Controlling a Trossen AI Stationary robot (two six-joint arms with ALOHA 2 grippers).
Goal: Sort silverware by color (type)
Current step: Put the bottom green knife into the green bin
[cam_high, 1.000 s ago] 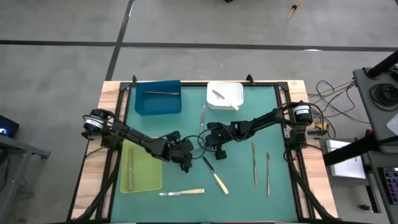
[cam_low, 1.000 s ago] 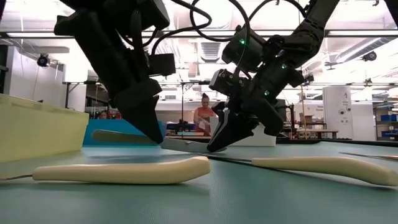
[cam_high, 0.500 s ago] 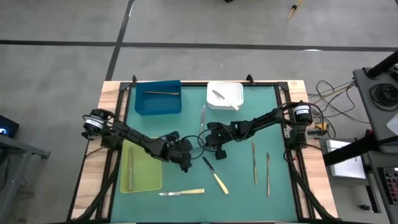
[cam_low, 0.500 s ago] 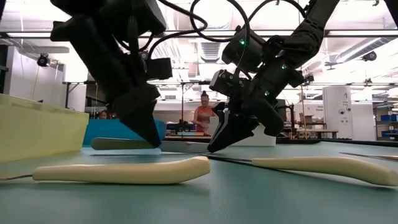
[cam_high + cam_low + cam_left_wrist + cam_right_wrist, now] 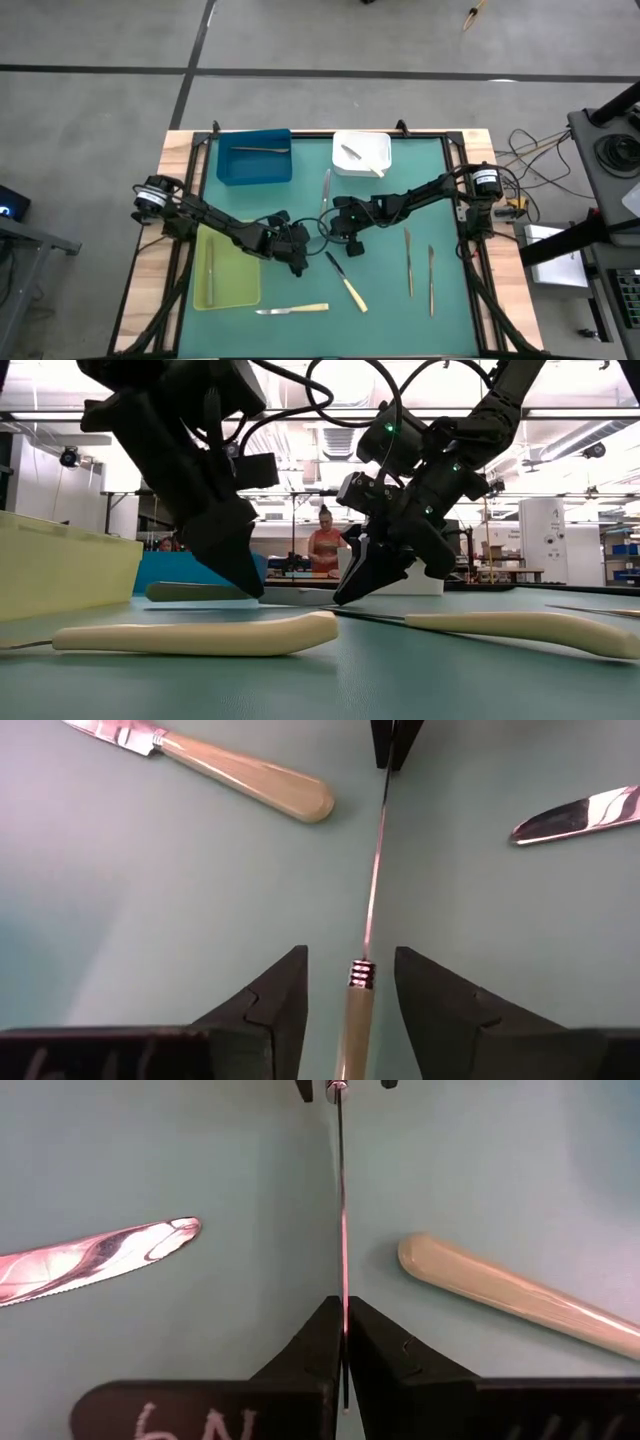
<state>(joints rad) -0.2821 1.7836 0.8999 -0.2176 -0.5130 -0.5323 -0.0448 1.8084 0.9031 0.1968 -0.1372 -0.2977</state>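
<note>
Mid-desk, a knife with a dull olive-brown handle point(image 5: 358, 1020) is held edge-up between the two arms. The right tool point(image 5: 343, 1342) is clenched on the thin blade, which runs straight out from its pinched fingers. The left tool point(image 5: 348, 988) stands released, its fingers straddling the handle (a gap shows on each side). A yellow-handled knife point(image 5: 292, 311) lies near the desk's point(image 5: 380, 300) near edge, well apart.

Green-topped table point(image 5: 440, 300): blue tray point(image 5: 254, 160) and white tray point(image 5: 362, 153) at far edge, yellow-green tray point(image 5: 226, 272) along left edge, loose knives point(image 5: 292, 311) scattered mid-table and right.
</note>
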